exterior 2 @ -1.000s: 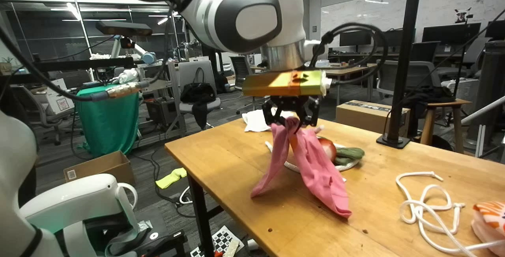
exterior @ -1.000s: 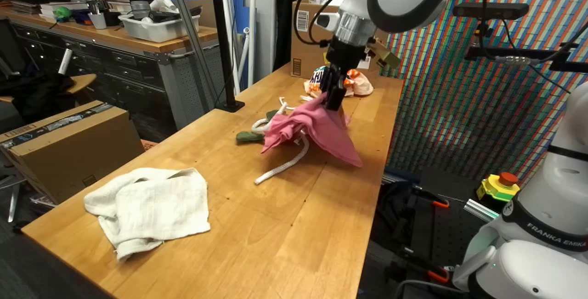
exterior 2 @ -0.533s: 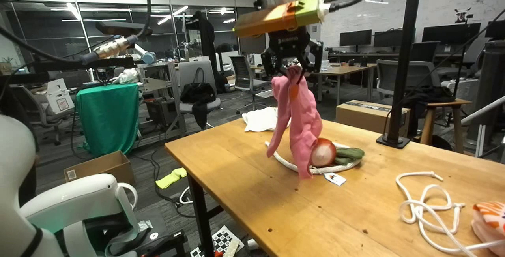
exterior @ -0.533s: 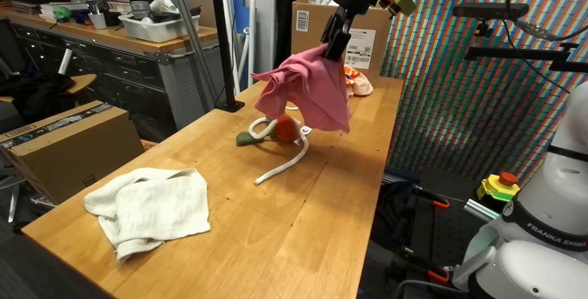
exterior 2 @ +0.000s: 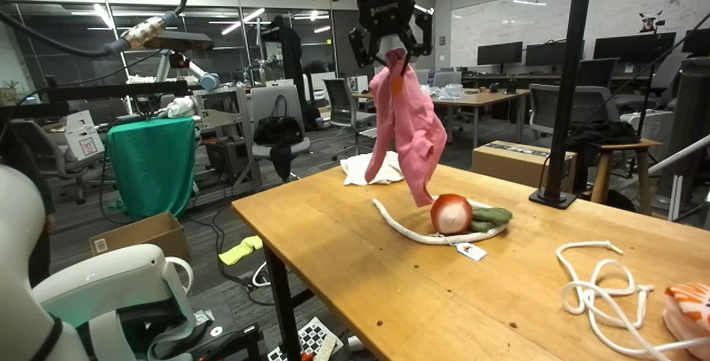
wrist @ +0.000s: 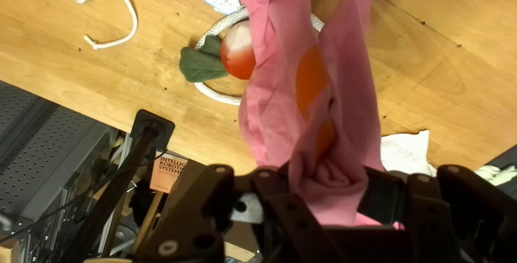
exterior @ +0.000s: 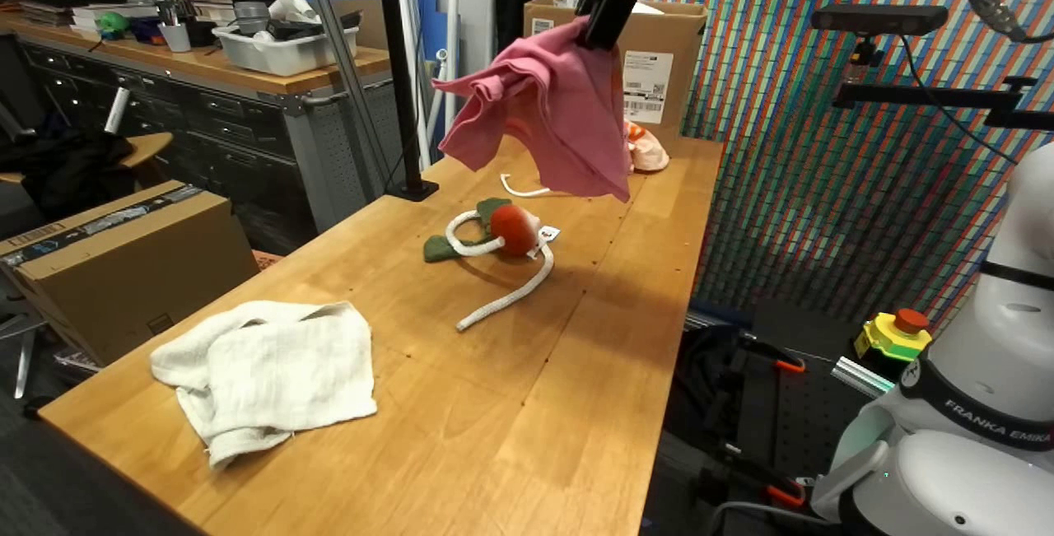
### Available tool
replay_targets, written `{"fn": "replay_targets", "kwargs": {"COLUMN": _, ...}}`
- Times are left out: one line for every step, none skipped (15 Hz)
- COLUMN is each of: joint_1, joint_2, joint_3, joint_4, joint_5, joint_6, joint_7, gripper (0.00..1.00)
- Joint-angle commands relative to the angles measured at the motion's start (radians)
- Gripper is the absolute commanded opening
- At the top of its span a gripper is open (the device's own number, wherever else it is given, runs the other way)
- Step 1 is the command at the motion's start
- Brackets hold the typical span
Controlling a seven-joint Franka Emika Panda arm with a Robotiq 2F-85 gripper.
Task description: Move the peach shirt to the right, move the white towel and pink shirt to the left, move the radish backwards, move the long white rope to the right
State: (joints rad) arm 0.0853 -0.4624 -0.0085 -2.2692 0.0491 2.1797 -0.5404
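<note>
Both exterior views show my gripper (exterior 2: pixel 395 62) high over the table (exterior 2: pixel 344 250), pointing down and tilted a little off vertical. I have the fingers closed on a bunched fold of the pink shirt (exterior 2: pixel 413 133), whose loose panels hang from them clear of the wood. In the wrist view the fold sits between the two finger ends, with orange patches on the cloth just beyond it.

Below, the radish (exterior: pixel 513 231) lies on the table with the thick white rope (exterior 2: pixel 407 233) curved around it and a small tag (exterior 2: pixel 471 252) just beside. The white towel (exterior: pixel 280 371) is near one end of the table; the peach shirt (exterior: pixel 649 151) is towards the opposite end, with the thin white cord (wrist: pixel 134 18) between it and the radish.

Much of the arm (exterior: pixel 976 363) is lost to me: the top edge cuts it off above the gripper in both exterior views, leaving its base off to the side. From the wrist, the hanging cloth covers part of the radish and a stretch of rope. In an exterior view the peach shirt runs out of frame. Print on the tag is too small for me to read.
</note>
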Motion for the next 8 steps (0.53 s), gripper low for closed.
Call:
{"fn": "replay_targets", "kwargs": {"joint_1": 0.042, "joint_2": -0.016, "joint_3": 0.021, "joint_4": 0.035, "joint_5": -0.034, "joint_6": -0.091, "joint_7": 0.039, "gripper": 0.08}}
{"fn": "replay_targets", "kwargs": {"joint_1": 0.053, "joint_2": -0.017, "joint_3": 0.028, "joint_4": 0.039, "joint_5": -0.035, "joint_6": -0.115, "joint_7": 0.035, "gripper": 0.07}}
{"fn": "replay_targets", "kwargs": {"joint_1": 0.067, "joint_2": -0.018, "joint_3": 0.036, "joint_4": 0.037, "joint_5": -0.032, "joint_6": -0.135, "joint_7": 0.029, "gripper": 0.08}}
{"fn": "replay_targets", "kwargs": {"joint_1": 0.085, "joint_2": -0.018, "joint_3": 0.046, "joint_4": 0.031, "joint_5": -0.026, "joint_6": -0.151, "joint_7": 0.022, "gripper": 0.08}}
{"fn": "replay_targets", "kwargs": {"joint_1": 0.099, "joint_2": -0.016, "joint_3": 0.055, "joint_4": 0.028, "joint_5": -0.023, "joint_6": -0.164, "joint_7": 0.017, "gripper": 0.08}}
{"fn": "replay_targets", "kwargs": {"joint_1": 0.118, "joint_2": -0.009, "joint_3": 0.07, "joint_4": 0.025, "joint_5": -0.02, "joint_6": -0.172, "joint_7": 0.017, "gripper": 0.07}}
{"fn": "replay_targets", "kwargs": {"joint_1": 0.135, "joint_2": -0.003, "joint_3": 0.08, "joint_4": 0.021, "joint_5": -0.016, "joint_6": -0.182, "joint_7": 0.013, "gripper": 0.08}}
{"fn": "replay_targets", "kwargs": {"joint_1": 0.151, "joint_2": 0.005, "joint_3": 0.098, "joint_4": 0.01, "joint_5": -0.016, "joint_6": -0.168, "joint_7": 0.02, "gripper": 0.07}}
